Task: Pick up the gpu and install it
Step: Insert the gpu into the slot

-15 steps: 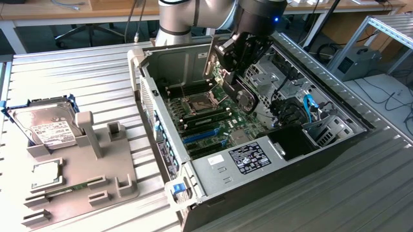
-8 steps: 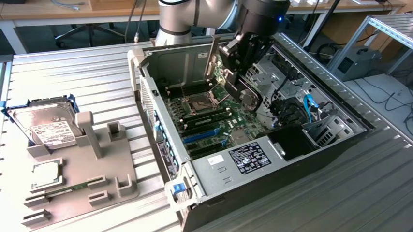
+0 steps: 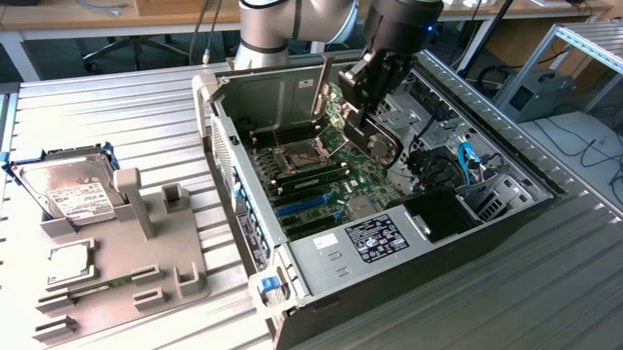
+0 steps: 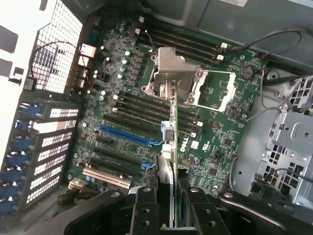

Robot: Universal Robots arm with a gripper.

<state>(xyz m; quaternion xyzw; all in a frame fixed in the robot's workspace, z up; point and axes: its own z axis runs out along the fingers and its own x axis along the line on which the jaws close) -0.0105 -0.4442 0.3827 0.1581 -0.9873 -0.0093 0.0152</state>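
Exterior view first: your gripper is down in the mouth of the open computer case, which lies on its side across the middle of the ribbed metal table, and it's got the gpu in its grip. You can see the card's dark round fan face just below the fingers. What looks like its long silver bracket stands upright on the side toward the case's rear wall. The card hangs over the motherboard, off to the side of the CPU socket, and it's not seated in any slot. Wrist view makes the grip pretty clear: the two dark fingers sit either side of the card with the jaws pinched on it. You're looking at the gpu edge-on, a thin strip running out from between them. That strip crosses the black slots, with the end of the long blue slot just beside it and the open socket frame past its far end. Whether its lower edge touches the board, I can't tell. Over at the table's near corner on the exterior view's left, the grey fixture holds the hard drive propped up at its far end, well apart from the case.
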